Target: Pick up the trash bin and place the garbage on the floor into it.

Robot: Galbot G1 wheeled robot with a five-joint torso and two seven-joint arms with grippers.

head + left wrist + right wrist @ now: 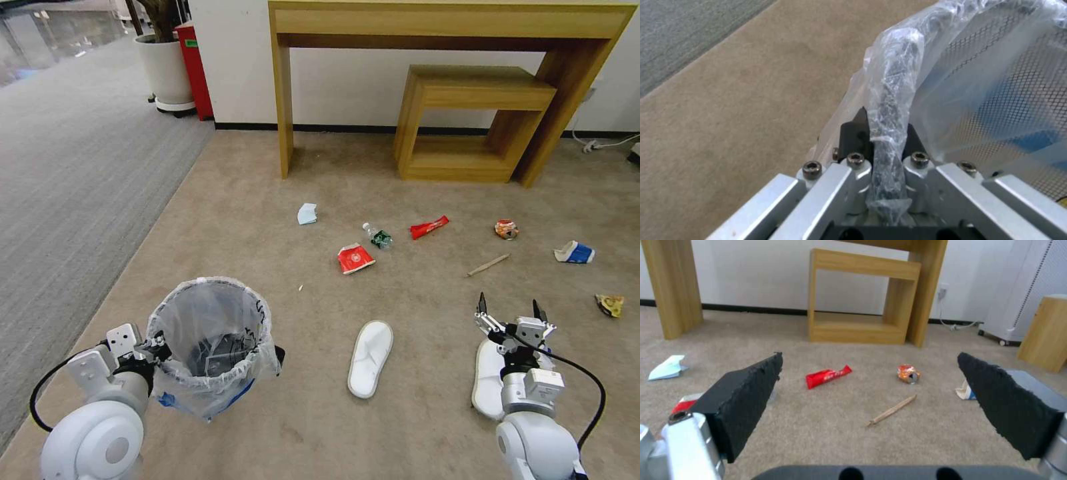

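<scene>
At seven o'clock on the floor (280, 427), the trash bin (210, 347) is pinched at its bagged rim by the left end effector (885, 133). Dark contents are seen inside. At five o'clock, the right end effector (512, 313) is held spread above a white slippers piece (487, 380).

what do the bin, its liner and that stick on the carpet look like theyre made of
Trash bin: probably dark metal mesh, a fine grid showing through the bag. Liner: thin translucent plastic, crinkled and glossy. Stick: likely bare wood, pale tan and matte. The left claw pinches the bagged rim.

White wall (347, 80), wooden console table (453, 20), smaller wooden shelf unit (477, 100), grey ribbed carpet (67, 167).
</scene>
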